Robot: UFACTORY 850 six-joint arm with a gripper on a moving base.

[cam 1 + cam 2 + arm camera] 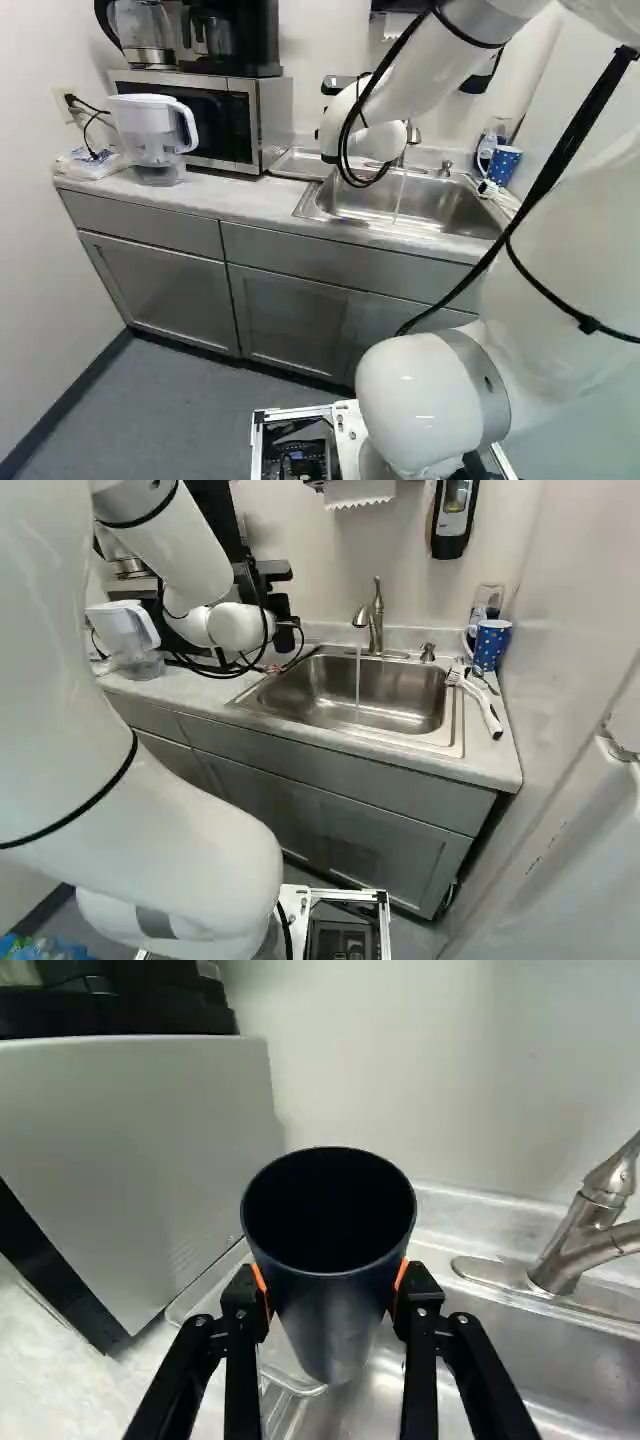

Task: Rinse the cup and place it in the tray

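"So, working down from the largest, how is the scene laid out?"

"A pale countertop over grey cabinets (220, 200) is seen first, with a rectangular stainless-steel sink (400, 685) set into it. A boxy silver-and-black microwave (270, 120) is placed to one side. Between the two, a shallow tray with a rounded rim (300, 1391) is laid. Over the basin, a thin stream of water (358, 670) is being let out by a curved brushed-metal faucet (376, 620)."

"And the black two-fingered gripper (333, 1285)?"

"It is closed as far as the cup's width allows. The tall, dark, tapered cup (335, 1335) is gripped from both sides by the orange pads (399, 1278), mouth up, above the tray's corner by the sink — clear of the stream."

"Which step is in hand, then?"

"Placing, it would be judged, though whether rinsing has been done cannot be told."

"What is called for next?"

"If rinsed, the cup should be centred over the tray, lowered level and released only once its base is supported — otherwise it could be tipped on the rim."
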